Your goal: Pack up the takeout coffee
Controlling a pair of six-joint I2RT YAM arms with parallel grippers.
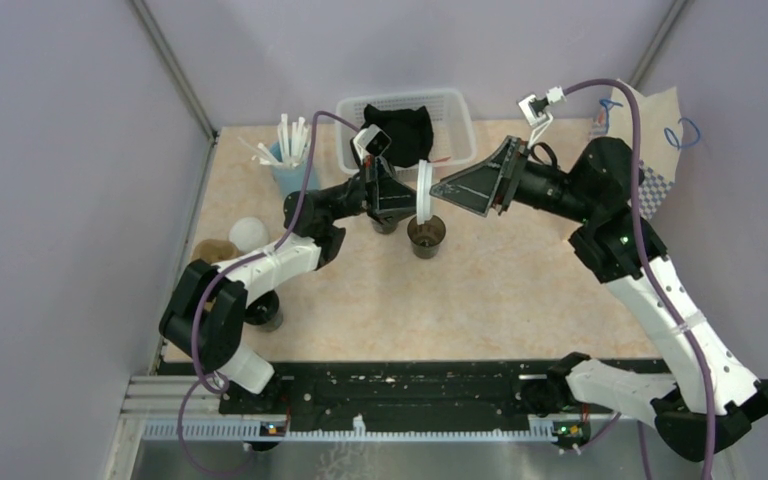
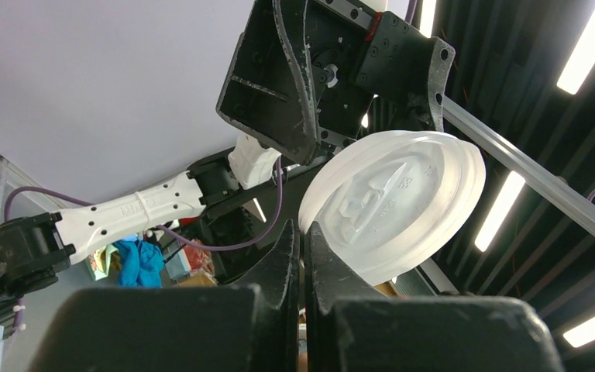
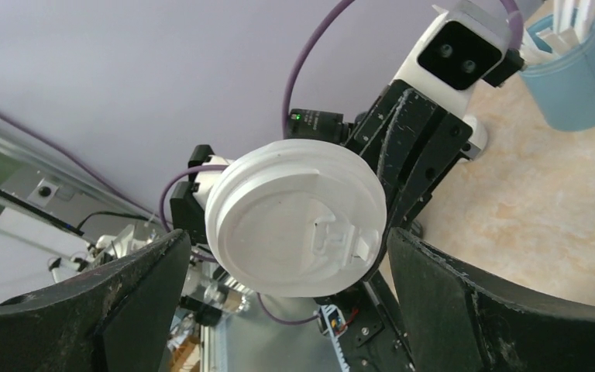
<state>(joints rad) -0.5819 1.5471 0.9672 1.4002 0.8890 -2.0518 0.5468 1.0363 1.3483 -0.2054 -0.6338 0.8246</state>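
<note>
Above open cup (image 1: 426, 236) | left end effector (image 2: 304, 236) pinching white lid (image 2: 395, 201) | right end effector (image 3: 287, 244) spread

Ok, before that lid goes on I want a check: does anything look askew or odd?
Yes: the lid stands on edge, pinched at its rim by the shut left gripper, instead of lying flat over the open cup of coffee beneath. The right gripper faces it, jaws wide, not touching it. No spill shows.
</note>
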